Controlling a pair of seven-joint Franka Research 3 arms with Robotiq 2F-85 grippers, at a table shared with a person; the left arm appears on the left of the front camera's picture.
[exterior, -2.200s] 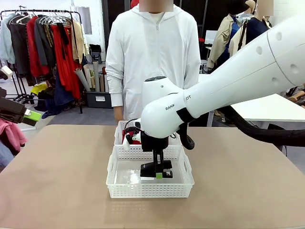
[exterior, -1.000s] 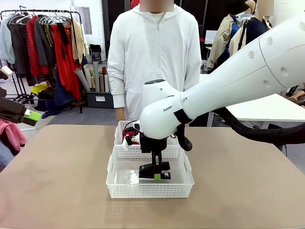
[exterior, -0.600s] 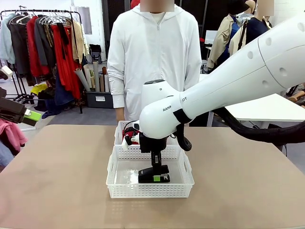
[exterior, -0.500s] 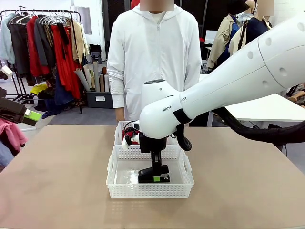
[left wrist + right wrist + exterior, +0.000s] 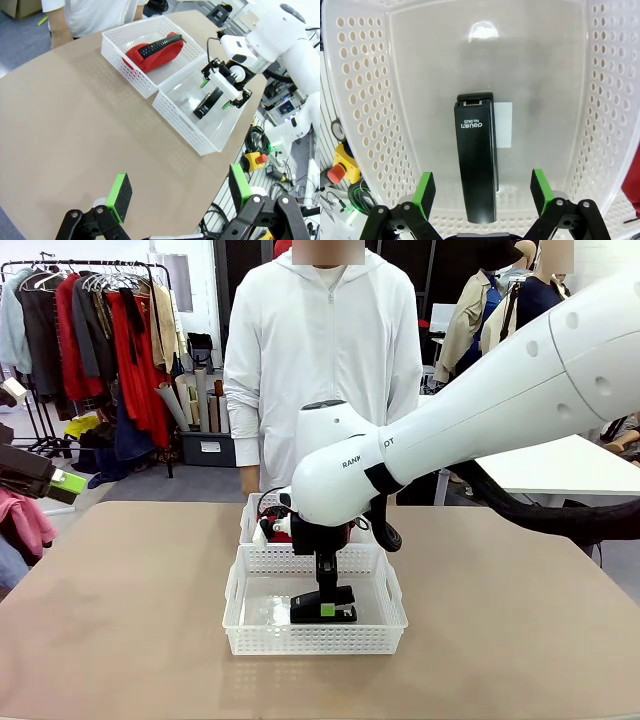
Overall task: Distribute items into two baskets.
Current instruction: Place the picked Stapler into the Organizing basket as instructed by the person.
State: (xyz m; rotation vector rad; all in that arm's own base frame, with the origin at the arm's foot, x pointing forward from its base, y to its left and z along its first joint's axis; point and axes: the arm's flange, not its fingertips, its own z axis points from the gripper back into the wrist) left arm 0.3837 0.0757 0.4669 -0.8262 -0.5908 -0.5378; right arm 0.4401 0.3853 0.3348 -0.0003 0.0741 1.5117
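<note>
Right wrist view looks straight down into the near basket (image 5: 365, 100), where the black stapler (image 5: 475, 157) lies flat on the clear floor, lengthwise between the lattice side walls and apart from both. The right gripper (image 5: 482, 192) hangs directly above the stapler with its jaws spread wide, one green pad (image 5: 425, 189) on each flank of the stapler and neither touching it. A white label sits on the basket floor just beside the stapler.

From the front, the right gripper (image 5: 322, 585) reaches down inside the near basket (image 5: 240, 625), with the stapler (image 5: 322, 613) resting on the floor beneath it. The far basket (image 5: 247, 520) stands touching the near basket on the side toward the person (image 5: 320, 350), who stands beyond both.

The left wrist view shows the red pouch (image 5: 152, 50) lying in the far basket (image 5: 117, 47), zipper up, next to the near basket (image 5: 190, 132) holding the stapler (image 5: 207, 104). The left gripper (image 5: 180, 192) is well apart from the near basket, off the table edge, its jaws wide and holding nothing.
</note>
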